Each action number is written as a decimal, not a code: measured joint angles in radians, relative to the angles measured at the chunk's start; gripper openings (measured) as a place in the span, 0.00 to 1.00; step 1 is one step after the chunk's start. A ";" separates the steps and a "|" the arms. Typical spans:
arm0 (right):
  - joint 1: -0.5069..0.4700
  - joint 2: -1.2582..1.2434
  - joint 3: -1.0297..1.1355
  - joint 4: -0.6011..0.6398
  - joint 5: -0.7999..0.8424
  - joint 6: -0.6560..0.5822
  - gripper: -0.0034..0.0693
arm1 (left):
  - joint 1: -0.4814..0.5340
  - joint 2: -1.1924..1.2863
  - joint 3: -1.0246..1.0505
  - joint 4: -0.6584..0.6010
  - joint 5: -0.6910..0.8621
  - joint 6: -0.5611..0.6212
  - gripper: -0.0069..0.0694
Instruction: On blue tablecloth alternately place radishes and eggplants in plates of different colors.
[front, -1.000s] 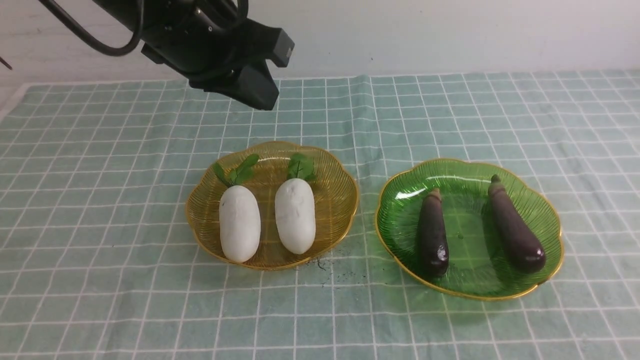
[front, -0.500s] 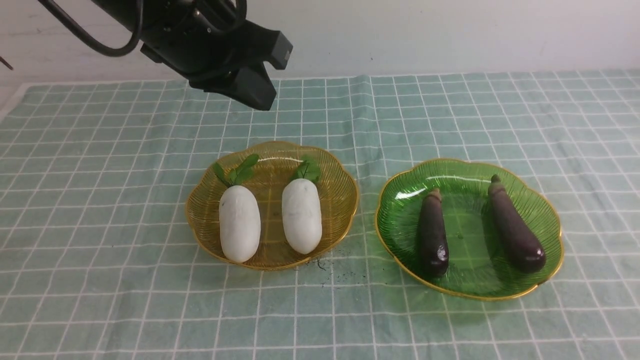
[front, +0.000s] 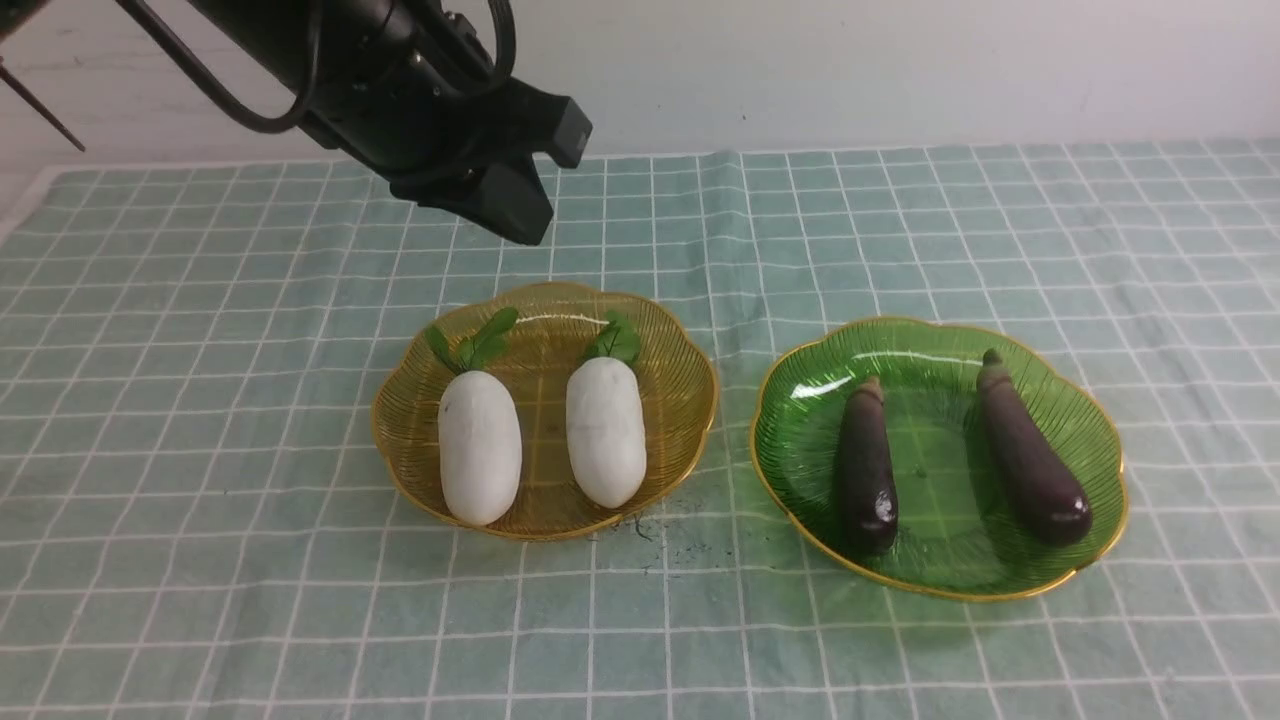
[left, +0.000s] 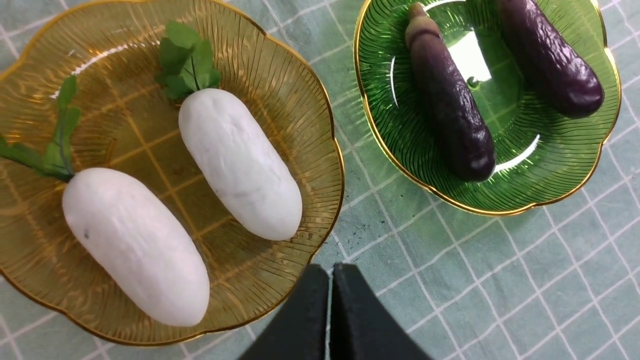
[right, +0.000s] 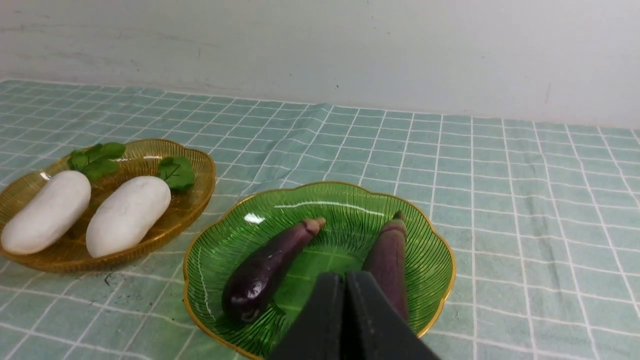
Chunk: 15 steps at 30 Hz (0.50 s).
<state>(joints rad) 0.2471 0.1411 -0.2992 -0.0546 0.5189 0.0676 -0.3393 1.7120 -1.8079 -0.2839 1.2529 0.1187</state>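
Note:
Two white radishes (front: 480, 445) (front: 605, 430) lie side by side in the amber plate (front: 690, 400), leaves toward the wall. In the green plate (front: 930, 440) to its right rest two dark eggplants (front: 865, 470) (front: 1030, 450). Both plates stand on the blue tablecloth (front: 200, 400). My left gripper (front: 522, 218) hangs shut and empty above the cloth behind the amber plate; in the left wrist view its fingers (left: 310, 300) meet past the radishes (left: 240, 162). My right gripper (right: 345, 277) shows only in the right wrist view, shut and empty, near the eggplants (right: 272, 265).
A pale wall (front: 900, 70) runs along the far edge of the table. Small dark specks (front: 650, 530) lie on the cloth between the two plates.
The right-hand radish has rolled a little to the right in the amber plate and settled. My left gripper has dipped slightly, still shut.

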 joint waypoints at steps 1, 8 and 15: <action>-0.024 -0.034 0.048 0.000 -0.001 0.000 0.03 | 0.000 0.003 0.000 0.001 0.000 0.000 0.08; -0.133 -0.127 0.191 0.000 -0.004 0.000 0.03 | 0.000 -0.029 -0.003 0.048 0.001 0.002 0.08; -0.188 -0.149 0.233 0.001 -0.020 0.000 0.03 | 0.000 -0.170 -0.010 0.070 0.001 0.005 0.08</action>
<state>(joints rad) 0.0591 -0.0077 -0.0660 -0.0537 0.4989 0.0676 -0.3393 1.5418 -1.8176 -0.2139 1.2540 0.1232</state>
